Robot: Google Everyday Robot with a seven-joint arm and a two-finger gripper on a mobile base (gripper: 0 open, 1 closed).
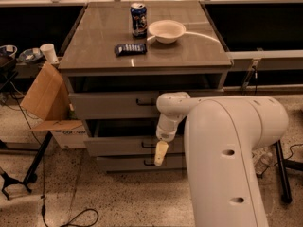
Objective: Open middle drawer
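The middle drawer (118, 145) is a wide, shallow grey front under the taller top drawer (109, 105), with a small dark loop handle (147, 145) at its centre. A dark gap shows above its front. My gripper (161, 154) is cream-coloured and hangs down from the white wrist (168, 126). It sits just right of that handle, in front of the middle drawer's front, and its tip reaches the top of the lowest drawer (128, 163). My large white arm (232, 155) covers the right part of all three drawers.
On the cabinet top (94, 46) stand a blue can (138, 19), a white bowl (166, 30) and a dark flat packet (129, 48). An open cardboard box (45, 96) leans at the cabinet's left, with a black stand (28, 174) and cables on the floor.
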